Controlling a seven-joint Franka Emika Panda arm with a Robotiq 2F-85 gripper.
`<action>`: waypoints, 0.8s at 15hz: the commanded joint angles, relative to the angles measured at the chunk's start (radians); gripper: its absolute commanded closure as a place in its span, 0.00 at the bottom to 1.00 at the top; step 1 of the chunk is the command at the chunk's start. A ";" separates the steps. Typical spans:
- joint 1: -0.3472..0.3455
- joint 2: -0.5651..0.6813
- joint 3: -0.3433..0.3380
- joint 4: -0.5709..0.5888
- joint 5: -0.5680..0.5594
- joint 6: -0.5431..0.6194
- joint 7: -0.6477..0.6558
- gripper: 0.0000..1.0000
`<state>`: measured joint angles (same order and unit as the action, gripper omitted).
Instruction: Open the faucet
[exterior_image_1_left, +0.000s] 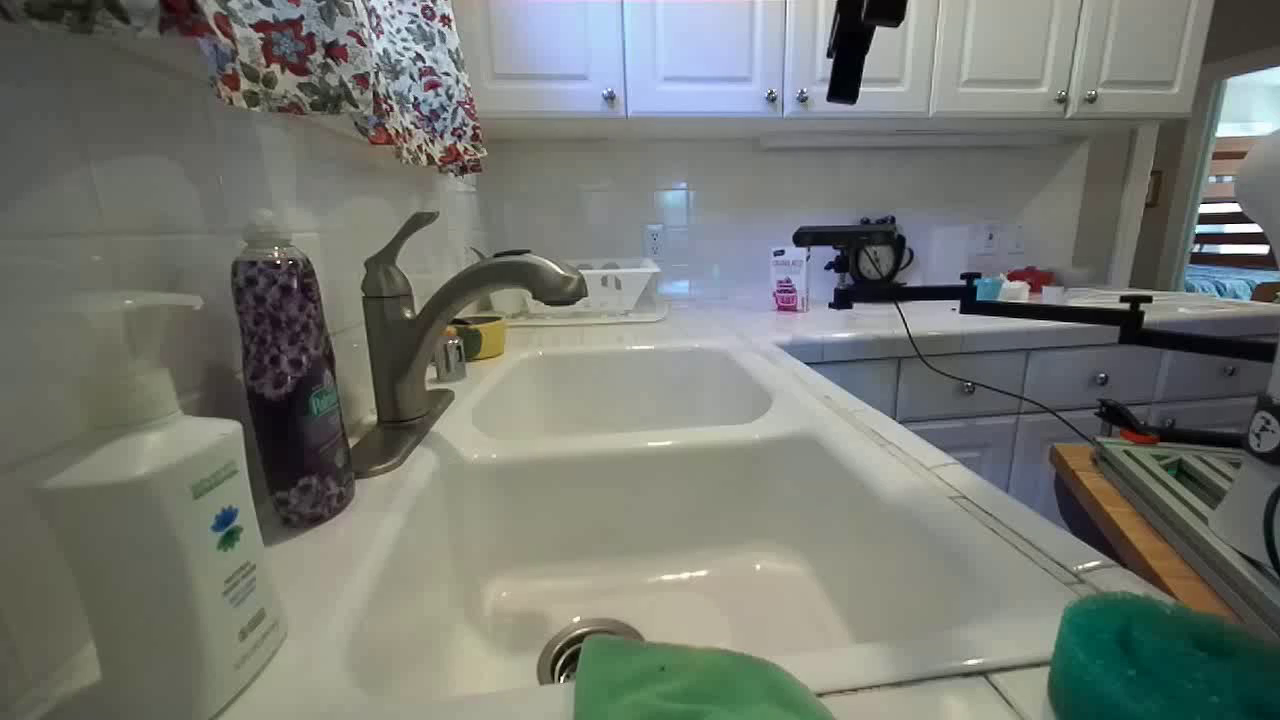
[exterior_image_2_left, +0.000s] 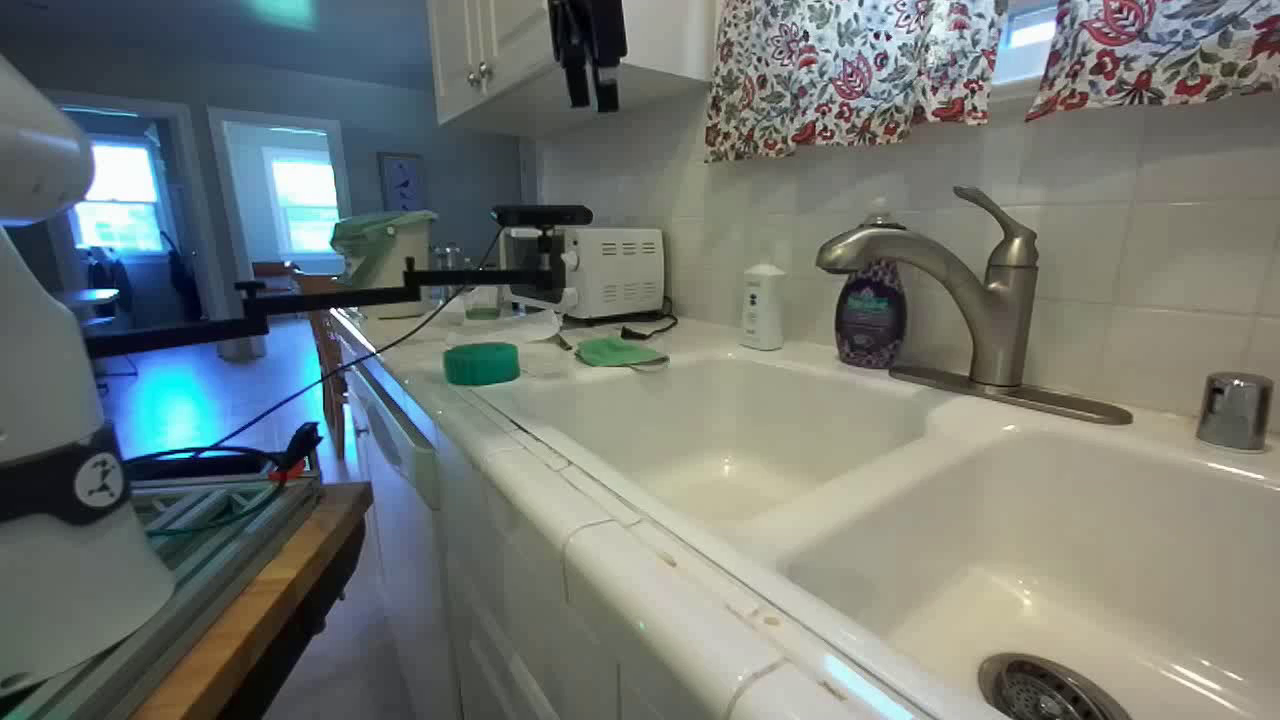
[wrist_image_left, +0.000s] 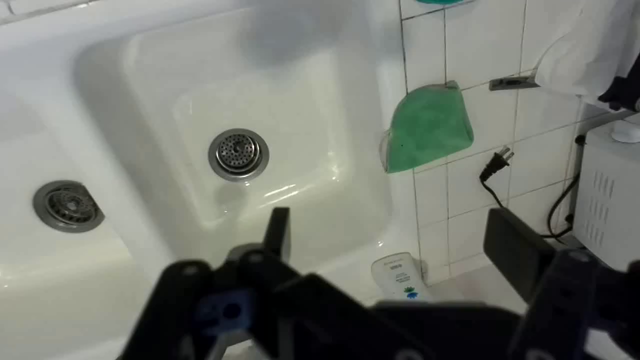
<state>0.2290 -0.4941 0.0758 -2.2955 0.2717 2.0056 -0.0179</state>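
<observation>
My tool (wrist_image_left: 392, 231) stands spread, empty. Below it, well apart, the single-lever kitchen faucet (exterior_image_2_left: 1000, 312) shows no flow; opening appears outstanding.

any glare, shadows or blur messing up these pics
In the wrist view: bright glints and a soft shadow on the sink, dark fingers blurry toward the bottom edge. In an exterior view: windows blown out, blue glare on the floor. In an exterior view: bluish tint on the cupboards. In both exterior views: faucet clearly outlined.
</observation>
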 joint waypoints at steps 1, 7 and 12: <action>-0.017 0.000 0.014 0.002 0.008 -0.004 -0.006 0.00; -0.017 0.000 0.014 0.002 0.008 -0.004 -0.006 0.00; -0.022 0.018 0.013 0.008 0.006 0.004 -0.001 0.00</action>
<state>0.2285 -0.4941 0.0763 -2.2955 0.2717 2.0056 -0.0179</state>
